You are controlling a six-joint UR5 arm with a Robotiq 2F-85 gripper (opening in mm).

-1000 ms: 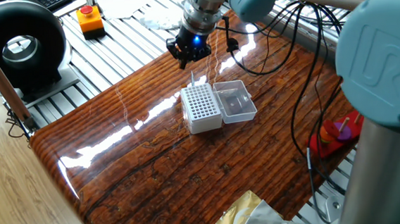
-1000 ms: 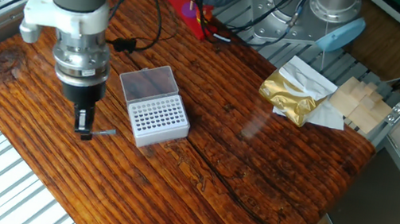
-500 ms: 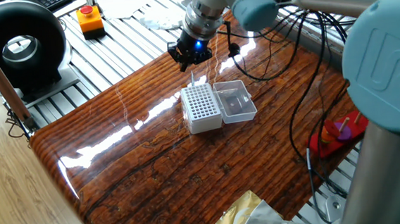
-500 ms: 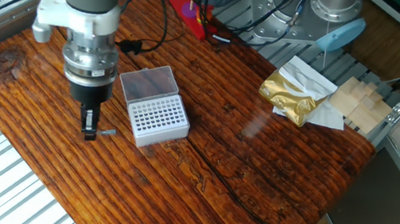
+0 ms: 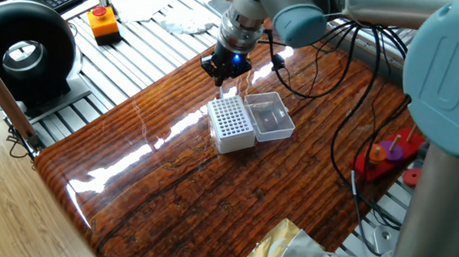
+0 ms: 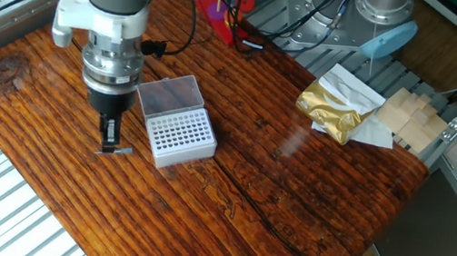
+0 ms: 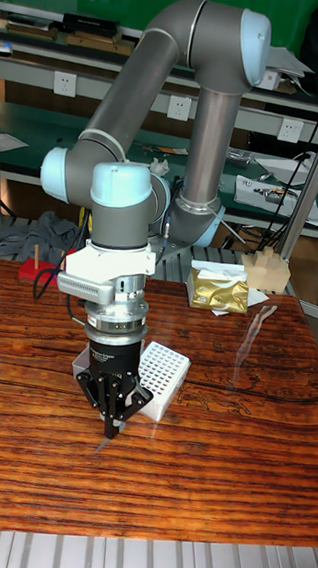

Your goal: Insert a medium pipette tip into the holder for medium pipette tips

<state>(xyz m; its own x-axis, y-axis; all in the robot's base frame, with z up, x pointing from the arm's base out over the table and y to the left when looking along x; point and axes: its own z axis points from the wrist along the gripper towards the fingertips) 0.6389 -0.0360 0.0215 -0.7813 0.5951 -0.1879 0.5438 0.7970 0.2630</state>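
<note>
The medium pipette tip (image 6: 120, 150) lies flat on the wooden table just left of the holder (image 6: 180, 134), a white box with a grid of holes and its clear lid (image 6: 170, 97) folded open behind. My gripper (image 6: 109, 137) points straight down, its fingertips just above the table at the tip's left end. In the tall fixed view the gripper (image 7: 111, 423) tapers to a point with nothing visibly between the fingers, beside the holder (image 7: 163, 374). From the opposite side the gripper (image 5: 226, 66) hangs just behind the holder (image 5: 231, 122), and the pipette tip (image 5: 222, 88) is a faint pale sliver.
A red stand (image 5: 389, 154) with purple pieces sits at the table's edge. A crumpled gold foil bag (image 6: 334, 110) and wooden blocks (image 6: 410, 115) lie at the far end. Black cables (image 5: 348, 80) trail from the arm over the table. An orange stop button (image 5: 103, 22) sits off the table.
</note>
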